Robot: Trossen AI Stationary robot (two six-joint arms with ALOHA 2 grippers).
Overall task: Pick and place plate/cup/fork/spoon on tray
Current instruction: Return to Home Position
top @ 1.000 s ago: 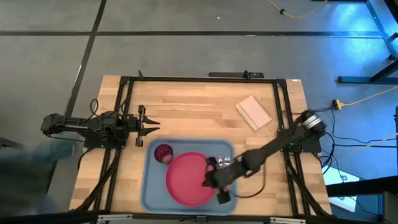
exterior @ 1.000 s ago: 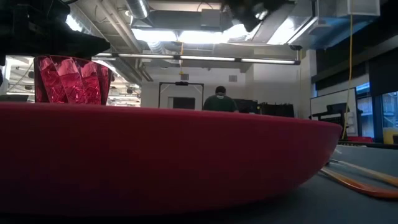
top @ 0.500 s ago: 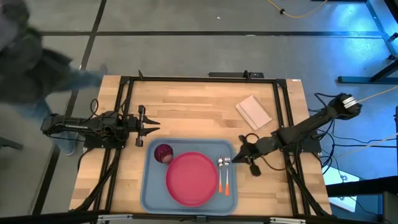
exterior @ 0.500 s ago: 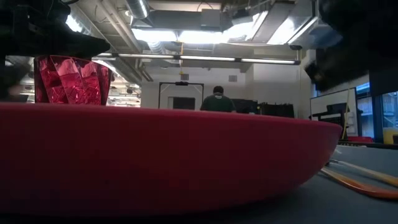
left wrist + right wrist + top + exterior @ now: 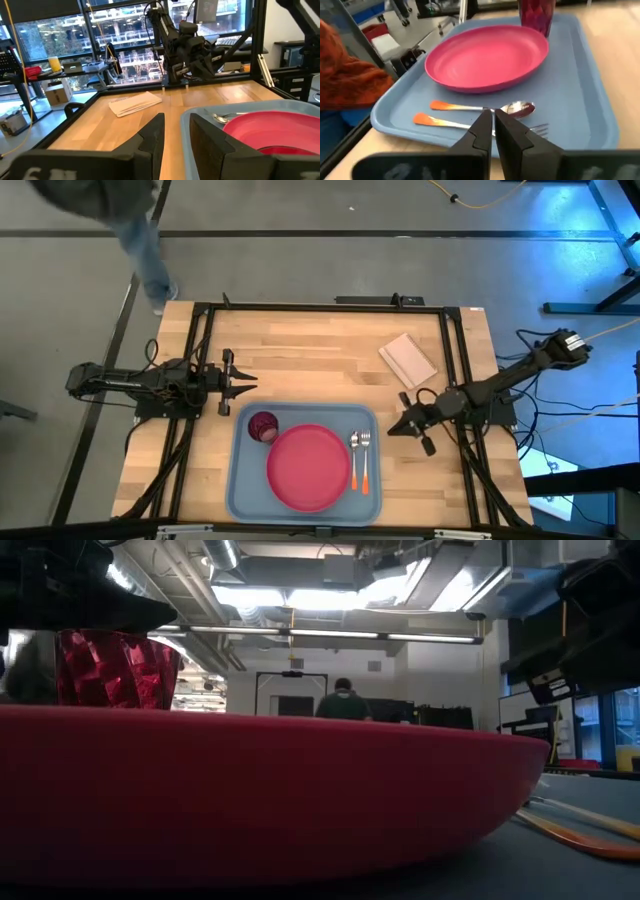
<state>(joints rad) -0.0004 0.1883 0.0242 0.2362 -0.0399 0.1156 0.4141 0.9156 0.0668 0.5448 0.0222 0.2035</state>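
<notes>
The tray [image 5: 243,490] lies at the 6 o'clock edge of the table [image 5: 320,350] in the high view, and all four pieces sit inside it. The plate [image 5: 309,467] fills the tray's middle; the cup [image 5: 262,425] stands upright just beside the plate's rim at about 10 o'clock from it, near the tray's corner. The spoon [image 5: 353,461] and the fork [image 5: 365,463] lie side by side at 3 o'clock of the plate, metal ends toward 12 and orange handles toward 6, the spoon the nearer to the plate. The right gripper [image 5: 398,427] hovers off the tray at 3 o'clock of it, empty, and in its wrist view its fingers [image 5: 485,131] are pressed together, clenched on nothing. The left gripper [image 5: 245,381] waits at 9 o'clock of the table, fingers parted and released. A white folded napkin [image 5: 407,360] lies toward 1 o'clock, well apart from the tray.
</notes>
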